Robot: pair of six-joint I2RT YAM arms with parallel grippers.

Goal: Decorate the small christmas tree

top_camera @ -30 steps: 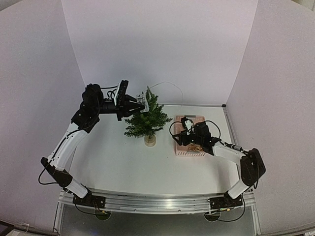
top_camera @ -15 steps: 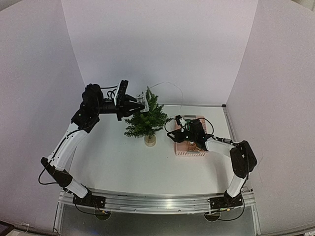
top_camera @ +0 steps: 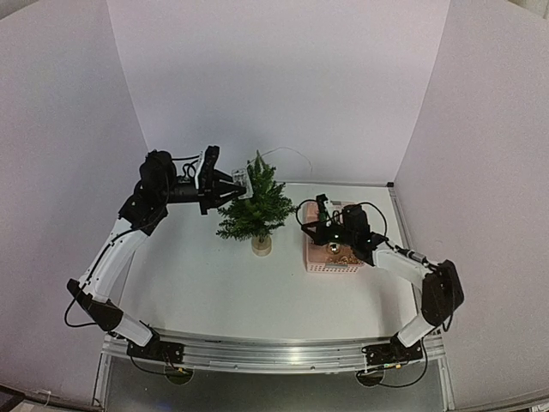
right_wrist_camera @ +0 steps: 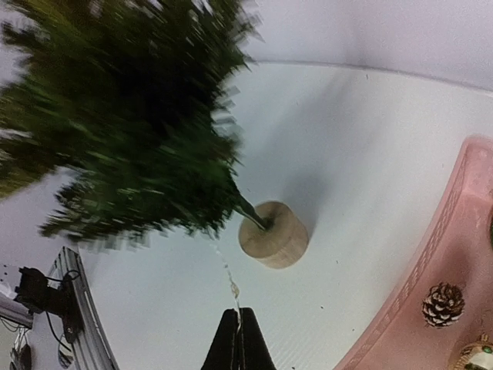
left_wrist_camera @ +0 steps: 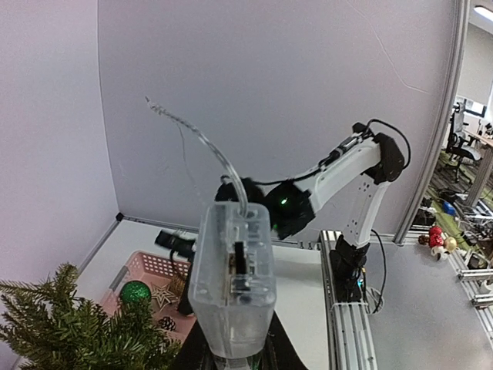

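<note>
The small christmas tree (top_camera: pixel 256 206) is a miniature dark green artificial fir with bushy needle branches. Its short trunk is set in a pale tan round wooden base (right_wrist_camera: pixel 273 233). It stands upright on the white table (top_camera: pixel 197 283), near the rear centre, between the two arms.

Left gripper (left_wrist_camera: pixel 231 343): the fingers are closed partway on a clear rectangular plastic box (left_wrist_camera: pixel 233 281) and grip its lower end from both sides. The box is held beside the upper left branches of the tree. A clear lead (left_wrist_camera: pixel 196 139) leaves the top of the box and curves upward.

Right gripper (right_wrist_camera: pixel 239 339): the fingers are fully closed, pad to pad, on a thin clear wire (right_wrist_camera: pixel 227 274). The wire runs from the fingertips up toward the lowest branches. The fingertips hover above the table, just short of the base. It cannot be determined whether this wire and the lead are one piece.

A pink plastic basket (right_wrist_camera: pixel 431 254) sits right of the tree, under the right wrist. It holds a brown pine cone (right_wrist_camera: pixel 443 304) and a shiny green ball (left_wrist_camera: pixel 135 293).
</note>
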